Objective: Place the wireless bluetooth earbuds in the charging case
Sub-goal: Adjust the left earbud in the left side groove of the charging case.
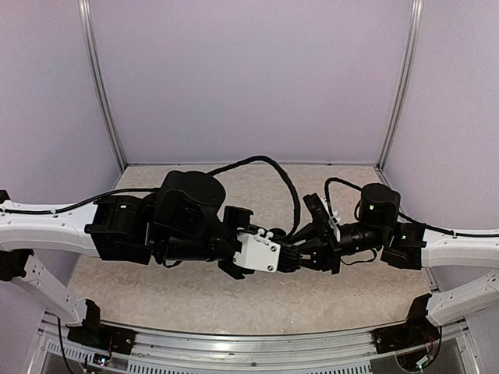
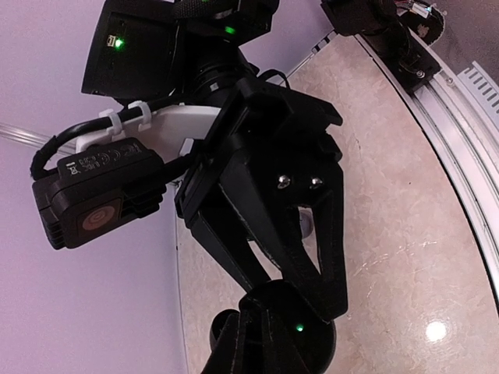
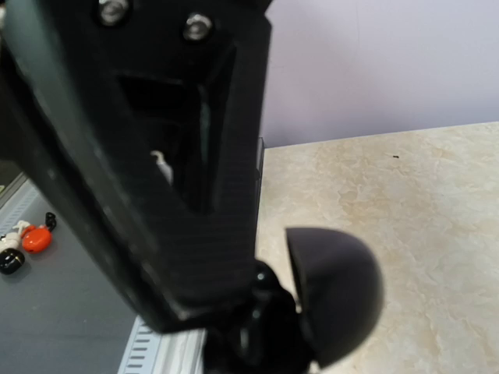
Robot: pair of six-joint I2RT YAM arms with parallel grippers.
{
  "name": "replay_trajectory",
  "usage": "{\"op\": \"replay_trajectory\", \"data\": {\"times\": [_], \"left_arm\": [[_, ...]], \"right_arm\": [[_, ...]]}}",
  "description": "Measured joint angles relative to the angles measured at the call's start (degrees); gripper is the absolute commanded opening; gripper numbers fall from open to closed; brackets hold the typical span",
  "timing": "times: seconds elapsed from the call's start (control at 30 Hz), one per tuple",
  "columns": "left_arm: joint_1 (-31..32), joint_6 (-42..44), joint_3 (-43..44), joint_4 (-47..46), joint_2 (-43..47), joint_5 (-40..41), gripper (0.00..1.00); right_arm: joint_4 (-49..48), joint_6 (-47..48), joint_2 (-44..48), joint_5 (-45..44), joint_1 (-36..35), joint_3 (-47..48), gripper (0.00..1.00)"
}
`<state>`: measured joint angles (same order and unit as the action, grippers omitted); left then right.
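No earbuds show. The left tool (image 1: 274,263) and right tool (image 1: 306,251) meet over the middle of the worktop (image 1: 195,296) at a black rounded puck (image 3: 335,292). The right tool grips the puck; whether the left tool grips anything I cannot tell. The earbuds are likely light and slick, so pinch the stems gently.

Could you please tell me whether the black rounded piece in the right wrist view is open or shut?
Open. The black rounded piece is blurred there, but a gap shows beside its raised lid.
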<state>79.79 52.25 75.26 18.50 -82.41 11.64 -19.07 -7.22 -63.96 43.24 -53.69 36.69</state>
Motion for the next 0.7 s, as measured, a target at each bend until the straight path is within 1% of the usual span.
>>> {"op": "replay_trajectory", "data": {"times": [0.1,0.23,0.4,0.5,0.53,0.57,0.6,0.63,0.7], "left_arm": [[0.00,-0.79,0.13,0.02,0.00,0.00,0.15],[-0.28,-2.10,0.35,-0.85,0.04,-0.02,0.23],[-0.76,-5.20,0.44,-3.56,0.98,-0.28,0.45],[-1.64,-8.44,0.46,-4.96,2.29,-0.79,0.54],[-2.19,-9.64,0.46,-5.31,2.80,-1.03,0.61],[-3.06,-11.28,0.46,-5.64,3.50,-1.46,0.76],[-3.89,-12.52,0.42,-6.03,4.28,-1.95,0.93],[-4.70,-13.77,0.15,-6.75,5.14,-2.40,0.98],[-6.45,-17.62,-1.68,-9.42,8.02,-3.76,0.99]], "right_arm": [[-0.02,0.11,0.04,-0.13,0.00,0.00,0.00],[-0.11,0.15,0.66,-1.11,-0.04,0.00,0.00],[-1.79,0.13,2.01,-3.30,-0.09,-0.44,0.00],[-2.47,0.15,3.02,-4.70,-0.15,-0.90,0.00],[-2.69,0.17,3.21,-5.05,-0.15,-0.98,0.00],[-2.82,0.22,3.34,-5.31,-0.15,-0.98,0.00],[-3.06,0.28,3.48,-5.77,-0.15,-1.03,0.00],[-3.17,0.31,3.56,-6.03,-0.15,-1.03,0.00],[-3.37,0.44,3.67,-6.49,-0.15,-1.05,0.00]]}}
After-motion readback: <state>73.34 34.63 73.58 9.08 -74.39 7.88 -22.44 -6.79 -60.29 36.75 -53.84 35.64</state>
